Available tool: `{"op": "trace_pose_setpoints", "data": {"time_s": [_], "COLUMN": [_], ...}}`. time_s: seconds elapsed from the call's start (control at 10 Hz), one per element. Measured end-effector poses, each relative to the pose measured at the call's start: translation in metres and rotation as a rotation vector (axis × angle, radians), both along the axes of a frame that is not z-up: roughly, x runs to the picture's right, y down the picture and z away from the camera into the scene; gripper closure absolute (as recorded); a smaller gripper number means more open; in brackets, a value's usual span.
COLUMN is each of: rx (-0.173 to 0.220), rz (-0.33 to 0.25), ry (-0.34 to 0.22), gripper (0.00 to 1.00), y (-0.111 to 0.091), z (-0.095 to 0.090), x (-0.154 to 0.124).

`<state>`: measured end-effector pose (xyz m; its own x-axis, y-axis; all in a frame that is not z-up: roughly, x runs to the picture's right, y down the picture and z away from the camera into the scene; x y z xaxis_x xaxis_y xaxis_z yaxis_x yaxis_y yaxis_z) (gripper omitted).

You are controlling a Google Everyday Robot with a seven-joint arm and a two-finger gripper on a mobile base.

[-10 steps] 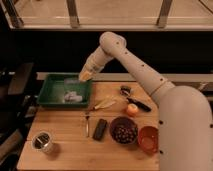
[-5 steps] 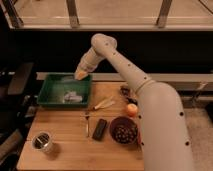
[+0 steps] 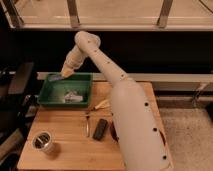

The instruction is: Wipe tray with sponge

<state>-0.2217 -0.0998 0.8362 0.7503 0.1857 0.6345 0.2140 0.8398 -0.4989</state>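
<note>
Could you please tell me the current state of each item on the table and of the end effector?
end effector: over the tray's far left corner, holding the sponge.
tray: upright on the table, pale objects inside.
sponge: held over the tray's far left corner.
metal cup: standing upright.
black bar: lying flat on the table.

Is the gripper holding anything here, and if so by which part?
Yes, but by which part cannot be told. The gripper hangs over the far left corner of the large green plastic tray, holding the small teal-blue sponge; the held part is hidden.
</note>
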Motion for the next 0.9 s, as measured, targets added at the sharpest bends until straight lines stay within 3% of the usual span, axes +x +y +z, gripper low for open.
{"op": "trace_pose_setpoints", "data": {"time_s": [0.6,0.9], "rx": [0.001,0.004], "rz": [-0.009,-0.038], "ry": [-0.003,-0.010], "gripper": [1.00,1.00], "y": [0.000,0.009], "z": [0.003,0.024], "x": [0.003,-0.015]}}
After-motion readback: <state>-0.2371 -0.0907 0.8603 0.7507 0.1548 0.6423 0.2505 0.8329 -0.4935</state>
